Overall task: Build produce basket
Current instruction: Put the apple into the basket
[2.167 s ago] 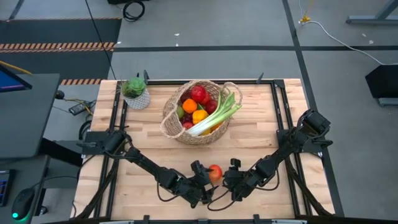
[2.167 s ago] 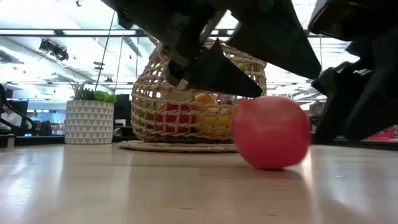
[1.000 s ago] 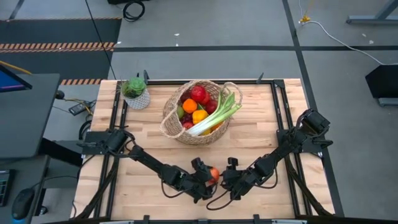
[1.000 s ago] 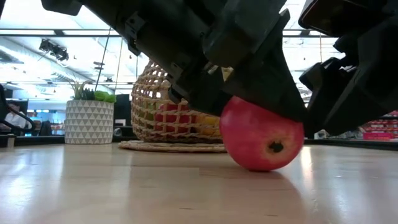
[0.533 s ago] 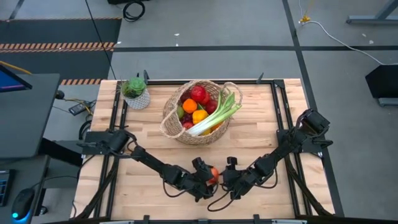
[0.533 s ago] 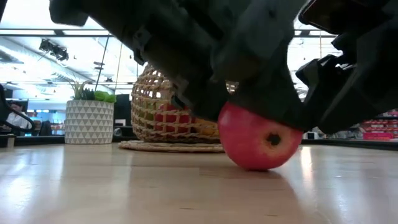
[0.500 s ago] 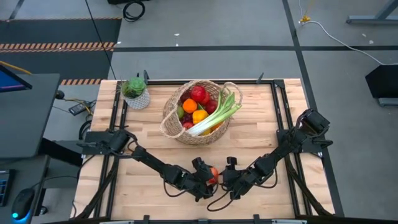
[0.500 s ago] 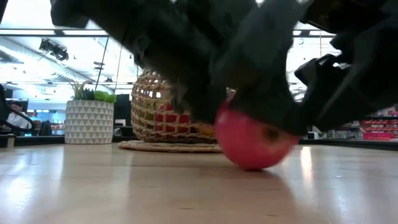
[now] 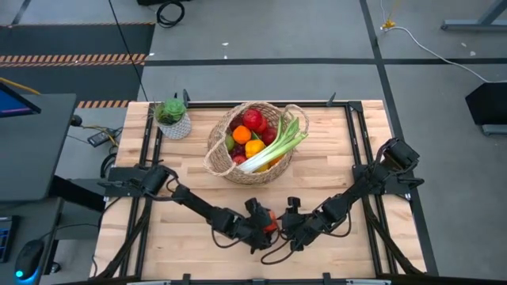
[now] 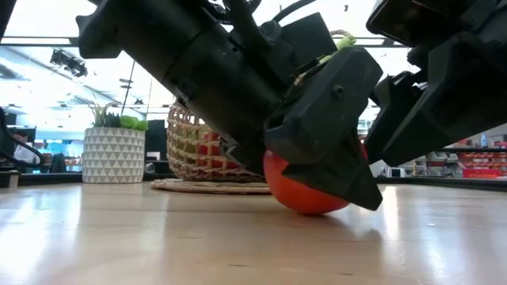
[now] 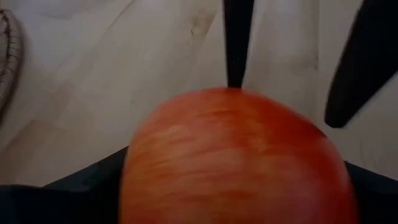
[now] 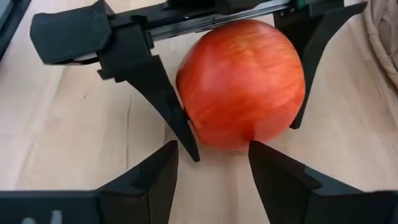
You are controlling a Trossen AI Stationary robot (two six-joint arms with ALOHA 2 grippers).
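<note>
A red apple (image 12: 242, 84) sits on the wooden table near its front edge, seen from above as the apple (image 9: 272, 224). My left gripper (image 9: 267, 227) is open and comes down over it, one finger on each side. My right gripper (image 12: 214, 162) is open, its fingertips just short of the apple on the opposite side, with nothing between them. The woven basket (image 9: 252, 144) stands at the middle far side. It holds produce: red and orange fruit and a leek (image 9: 277, 146) that leans out over its rim. My left gripper straddles the apple. One finger (image 12: 166, 102) lies against the apple's side (image 12: 186, 109), and the other finger (image 12: 309, 62) stands at the opposite side (image 12: 297, 81); whether that one touches I cannot tell. The fingers slant down from the table's left. The apple's underside (image 10: 305, 207) rests on the table. My right gripper has one fingertip (image 12: 261, 152) close under the apple's near edge; I cannot tell whether it touches.
A small white pot with a green plant (image 9: 173, 117) stands at the far left. Black rails (image 9: 358, 150) run along the table's sides. Bare wood lies to the left and right of the two grippers.
My left gripper has sunk lower over the apple, so its fingers reach farther down both sides. The apple has rolled a little on the table, and its dark end has turned out of the low view.
</note>
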